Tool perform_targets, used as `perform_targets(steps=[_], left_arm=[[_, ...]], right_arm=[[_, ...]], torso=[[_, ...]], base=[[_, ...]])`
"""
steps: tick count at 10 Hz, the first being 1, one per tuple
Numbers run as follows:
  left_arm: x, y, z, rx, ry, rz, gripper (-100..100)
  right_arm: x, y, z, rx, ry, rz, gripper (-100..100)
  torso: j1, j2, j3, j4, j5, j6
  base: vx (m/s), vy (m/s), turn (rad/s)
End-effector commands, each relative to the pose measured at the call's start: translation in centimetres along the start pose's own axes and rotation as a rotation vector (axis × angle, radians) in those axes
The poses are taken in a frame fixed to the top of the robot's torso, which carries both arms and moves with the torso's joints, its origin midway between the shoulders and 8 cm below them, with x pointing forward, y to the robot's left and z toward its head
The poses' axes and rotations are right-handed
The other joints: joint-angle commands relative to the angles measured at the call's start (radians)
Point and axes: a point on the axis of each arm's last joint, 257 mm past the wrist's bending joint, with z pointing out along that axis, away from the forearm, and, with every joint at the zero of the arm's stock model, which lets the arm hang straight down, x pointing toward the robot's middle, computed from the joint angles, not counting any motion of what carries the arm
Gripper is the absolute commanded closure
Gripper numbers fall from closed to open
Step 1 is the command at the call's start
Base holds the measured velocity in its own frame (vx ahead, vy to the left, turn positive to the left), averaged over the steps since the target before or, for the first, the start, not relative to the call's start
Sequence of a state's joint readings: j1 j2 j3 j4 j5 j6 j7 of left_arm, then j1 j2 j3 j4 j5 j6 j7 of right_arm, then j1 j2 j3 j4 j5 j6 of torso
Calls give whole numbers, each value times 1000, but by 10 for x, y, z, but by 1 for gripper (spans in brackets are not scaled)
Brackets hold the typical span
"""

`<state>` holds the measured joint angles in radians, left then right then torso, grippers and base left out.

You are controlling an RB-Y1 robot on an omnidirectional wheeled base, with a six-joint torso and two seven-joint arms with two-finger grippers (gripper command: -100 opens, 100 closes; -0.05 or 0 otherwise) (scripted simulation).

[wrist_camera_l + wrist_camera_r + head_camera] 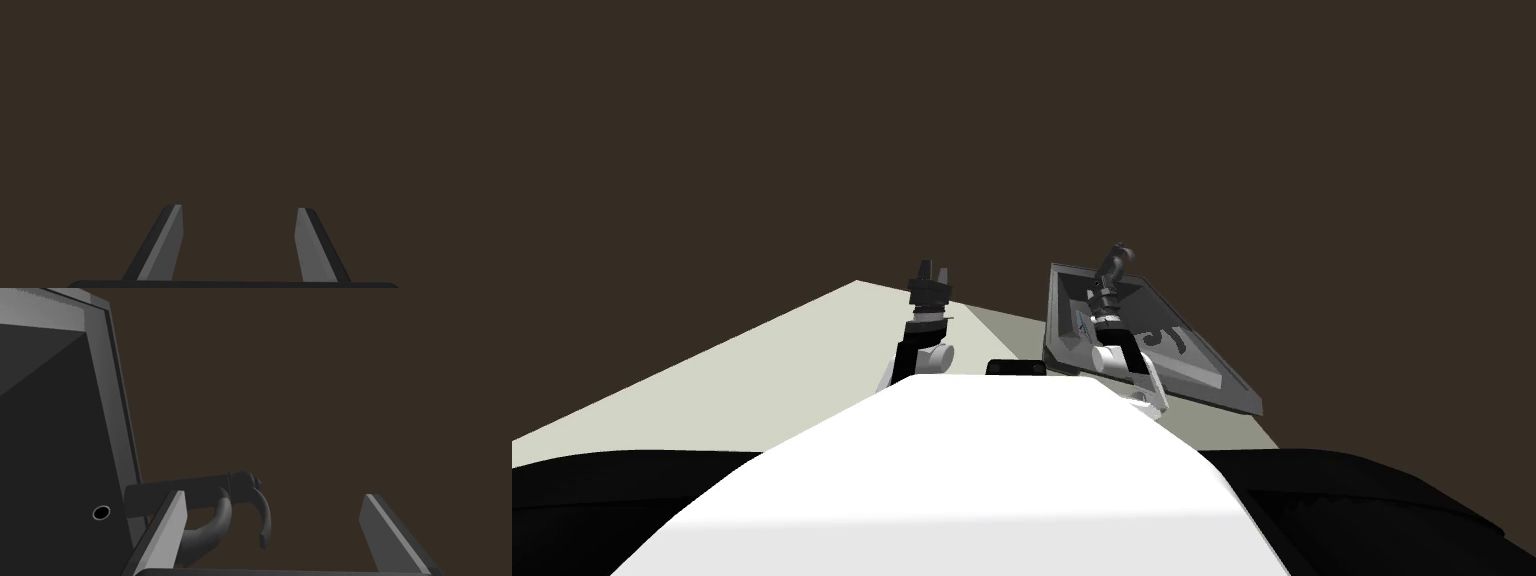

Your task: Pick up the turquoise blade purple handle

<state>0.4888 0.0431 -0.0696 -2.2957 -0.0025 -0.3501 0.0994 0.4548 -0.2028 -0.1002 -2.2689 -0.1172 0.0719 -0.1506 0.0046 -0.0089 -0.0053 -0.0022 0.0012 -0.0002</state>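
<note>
right jaws spread wide and empty near a dark faucet (pixel 200 494), small turquoise blade (pixel 1082 322) right of centre in the head view, lying in the grey sink (pixel 1212 375) beside the right forearm, pale tabletop (pixel 762 370) around, left jaws open, empty, mid-frame

Our right forearm (pixel 1120 350) hides part of the sink (pixel 1202 372); we cannot identify the tiny bluish item (pixel 1080 322) beside it, but the dark curved object (pixel 1167 338) is a faucet.
</note>
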Motion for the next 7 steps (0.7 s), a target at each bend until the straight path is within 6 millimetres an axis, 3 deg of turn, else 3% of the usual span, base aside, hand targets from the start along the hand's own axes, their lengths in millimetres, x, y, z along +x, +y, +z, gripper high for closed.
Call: perform_targets(steps=[1,5,7], left_arm=[[0,0,0,0,0,0,0],[0,0,0,0,0,0,0],[0,0,0,0,0,0,0]], right_arm=[[-15,-17,1,58,-24,29,-100],[-43,-55,-3,196,-83,88,-100],[-45,-65,-5,237,-91,88,-100]], torso=[[0,0,0,0,0,0],[-1,0,0,0,0,0],[-1,-1,-1,0,0,0]], base=[[132,86,-69],[141,71,-69],[99,49,-27]])
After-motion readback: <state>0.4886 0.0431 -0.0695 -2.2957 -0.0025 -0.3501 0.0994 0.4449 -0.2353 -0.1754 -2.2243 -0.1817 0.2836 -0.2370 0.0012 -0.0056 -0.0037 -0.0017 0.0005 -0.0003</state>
